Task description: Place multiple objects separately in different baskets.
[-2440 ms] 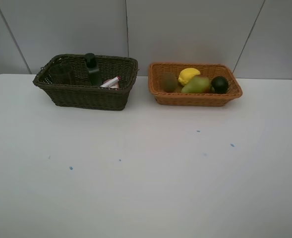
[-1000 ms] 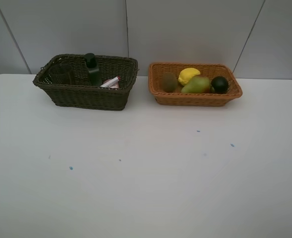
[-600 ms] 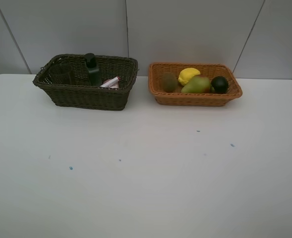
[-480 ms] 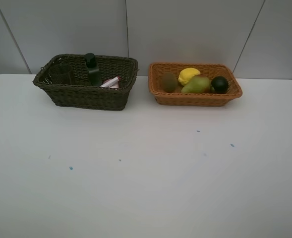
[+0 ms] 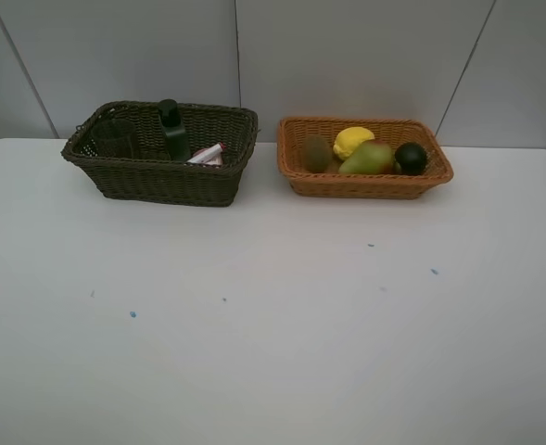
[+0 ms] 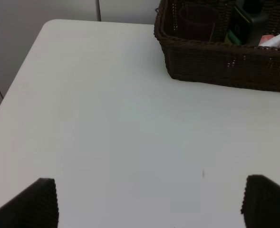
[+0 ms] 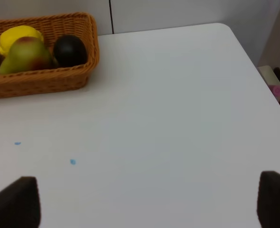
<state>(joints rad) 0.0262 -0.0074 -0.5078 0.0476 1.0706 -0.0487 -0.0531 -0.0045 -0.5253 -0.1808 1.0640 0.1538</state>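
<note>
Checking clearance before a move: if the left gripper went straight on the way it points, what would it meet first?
Likely bare white table; the open left gripper points past the dark brown woven basket, though depth is unclear.

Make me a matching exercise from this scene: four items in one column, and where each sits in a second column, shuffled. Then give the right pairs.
Items:
1. lemon
2. dark pump bottle
3. dark green round fruit
4. marker

Places:
A. standing upright in the dark brown basket
B. at the right end of the orange-tan basket
C. lying in the dark basket, beside the bottle
D. at the back of the orange-tan basket, behind the pear

Pairs: 1-D, 2-A, 3-B, 4-C
</note>
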